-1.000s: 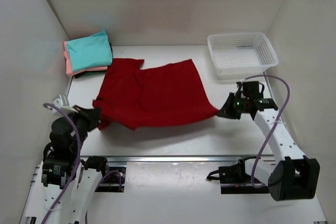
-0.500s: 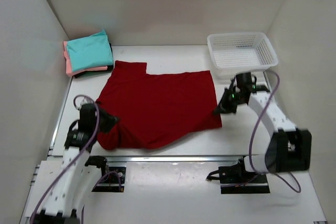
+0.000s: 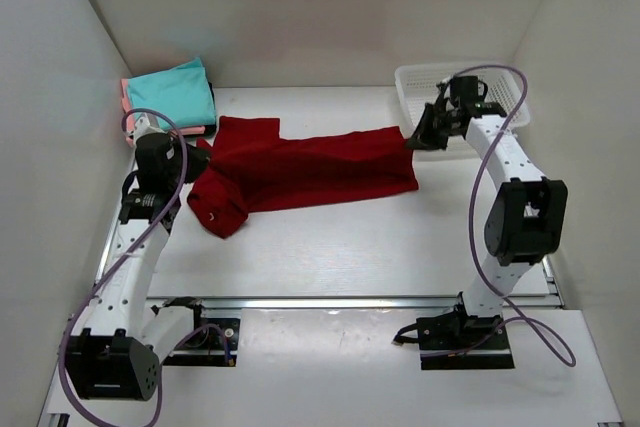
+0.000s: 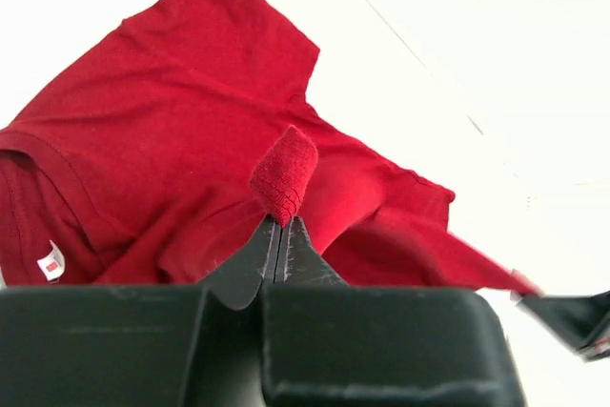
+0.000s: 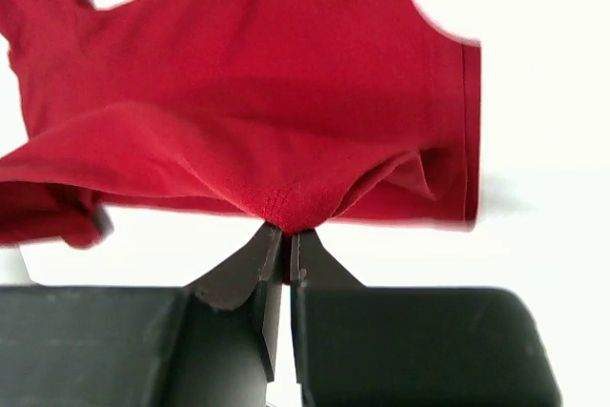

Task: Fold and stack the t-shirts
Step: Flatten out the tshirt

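— What sits at two o'clock?
— A white plastic mesh basket, in the far right corner of the white table, close to the side wall.
— And around it all?
— Plain white walls at nine, twelve and three o'clock. A metal rail runs along the table's edge at six.

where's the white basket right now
In the top view the basket sits in the far right corner of the table, just behind the right gripper, which pinches a corner of the red shirt.
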